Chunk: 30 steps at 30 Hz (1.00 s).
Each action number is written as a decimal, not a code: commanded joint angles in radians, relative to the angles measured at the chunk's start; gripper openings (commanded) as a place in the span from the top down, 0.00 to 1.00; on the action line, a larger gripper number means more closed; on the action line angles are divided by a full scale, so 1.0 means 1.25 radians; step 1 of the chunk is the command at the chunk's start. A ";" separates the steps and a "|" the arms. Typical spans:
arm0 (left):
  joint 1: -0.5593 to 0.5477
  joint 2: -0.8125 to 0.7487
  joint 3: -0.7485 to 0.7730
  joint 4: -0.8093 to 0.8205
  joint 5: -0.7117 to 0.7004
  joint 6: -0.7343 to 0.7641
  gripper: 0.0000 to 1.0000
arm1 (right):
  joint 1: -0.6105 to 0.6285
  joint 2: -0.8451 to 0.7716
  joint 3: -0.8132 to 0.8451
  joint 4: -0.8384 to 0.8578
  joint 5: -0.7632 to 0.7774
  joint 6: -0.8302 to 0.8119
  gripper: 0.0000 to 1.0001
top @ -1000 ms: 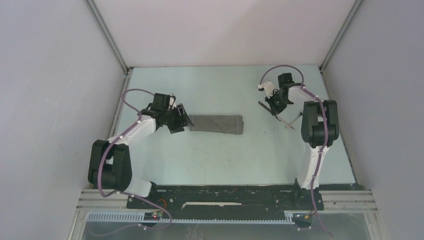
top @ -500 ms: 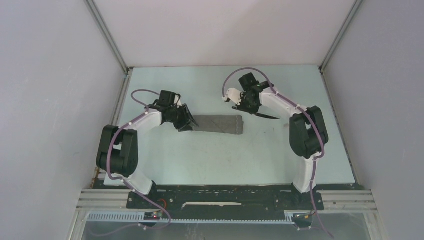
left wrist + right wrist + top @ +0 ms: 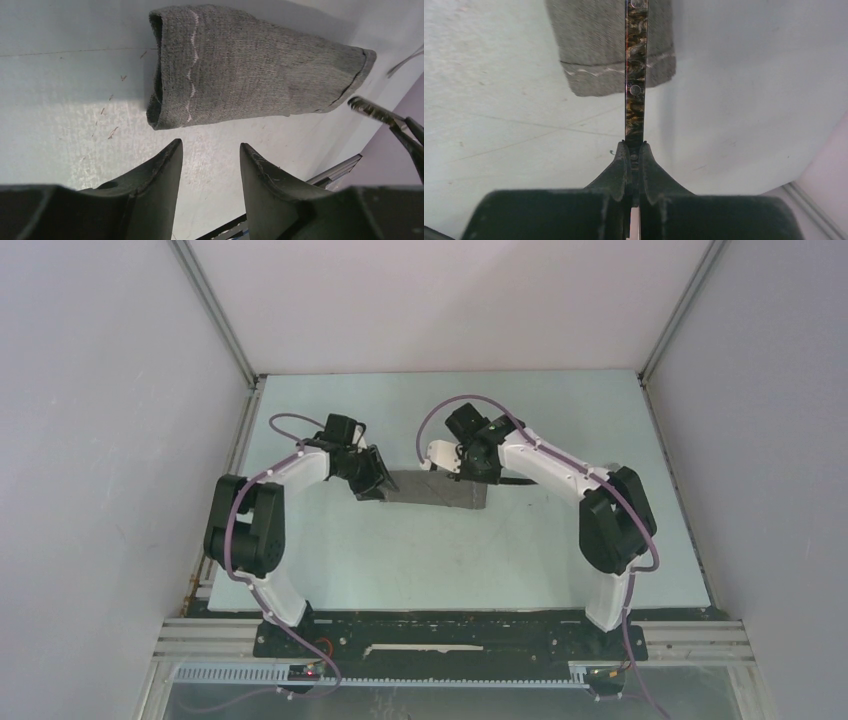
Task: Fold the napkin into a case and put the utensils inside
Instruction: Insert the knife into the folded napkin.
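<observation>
Currently the case (image 3: 440, 487) lies flat in the middle of the table (image 3: 450, 560). Its open mouth is at the left end, and only the left wrist view shows that hollow. The left gripper (image 3: 210, 145) sits just short of the mouth, fingers moderately apart, holding nothing. The right gripper (image 3: 633, 146) is clamped tight on the knife (image 3: 635, 75), whose dark riveted handle reaches over the case's right end. One second ago the knife was well to the right of the case.

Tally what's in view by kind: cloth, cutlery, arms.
Cloth case: 1
Cutlery: 2, the dark-handled piece in the right jaws; another lies on the table beyond the case's right end
Arms: 2, left arm and right arm
Total: 5
</observation>
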 commanded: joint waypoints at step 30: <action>0.074 -0.076 -0.109 0.096 0.008 -0.019 0.45 | 0.063 0.127 0.024 0.071 -0.105 0.063 1.00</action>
